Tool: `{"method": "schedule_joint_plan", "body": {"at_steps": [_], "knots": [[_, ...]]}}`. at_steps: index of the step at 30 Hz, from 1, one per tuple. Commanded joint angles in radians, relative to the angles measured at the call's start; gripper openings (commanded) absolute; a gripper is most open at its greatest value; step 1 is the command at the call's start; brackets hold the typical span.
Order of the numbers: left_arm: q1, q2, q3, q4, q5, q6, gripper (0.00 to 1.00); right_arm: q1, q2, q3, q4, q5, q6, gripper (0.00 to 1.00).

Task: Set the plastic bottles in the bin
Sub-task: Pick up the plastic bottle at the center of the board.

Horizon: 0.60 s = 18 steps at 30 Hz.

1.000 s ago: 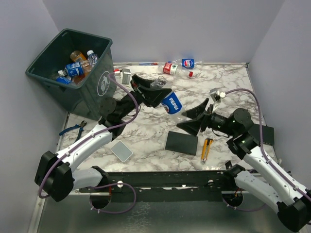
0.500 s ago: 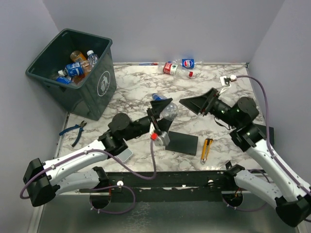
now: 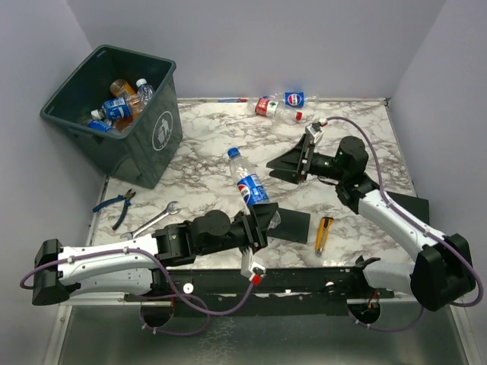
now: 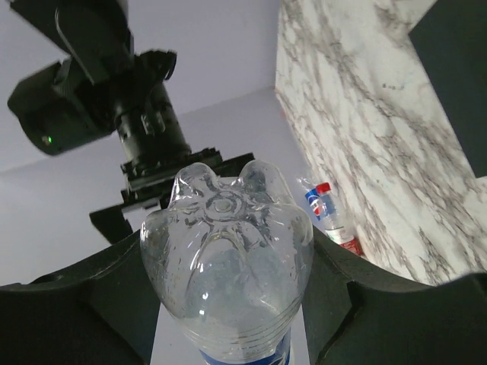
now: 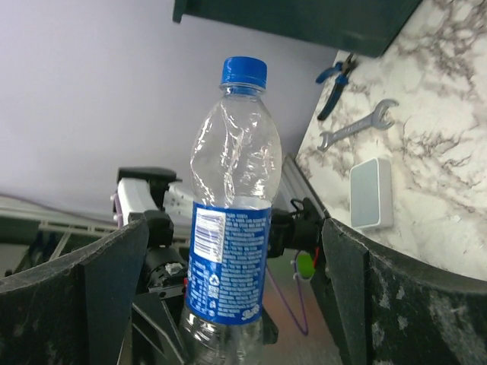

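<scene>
The clear, blue-labelled bottle (image 3: 246, 181) has swung away from the bin (image 3: 156, 141) to above the middle of the counter (image 3: 213, 144). The left gripper (image 3: 257, 219) clamps its base there, cap pointing far, likely offering it to the right gripper (image 3: 285, 161), spread wide just beyond. It looks dented, empty and blue-capped.

Blue label on the bottle (image 3: 248, 186), likely Pepsi, small print unreadable, white litter-person sign on the bin (image 3: 152, 141)
</scene>
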Motion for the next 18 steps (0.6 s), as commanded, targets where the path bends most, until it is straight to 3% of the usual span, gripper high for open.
{"method": "schedule_joint_plan", "body": {"at_steps": [1,9,18], "knots": [[-0.069,0.004,0.014,-0.172,-0.087,0.113,0.0,-0.002,0.07,0.034,0.142,-0.192,0.028,1.0],[-0.093,0.029,0.056,-0.182,-0.107,0.138,0.0,0.042,0.164,0.085,0.126,-0.257,-0.019,1.0],[-0.093,0.044,0.072,-0.176,-0.104,0.146,0.0,0.164,0.226,0.16,0.01,-0.223,-0.14,1.0]]}}
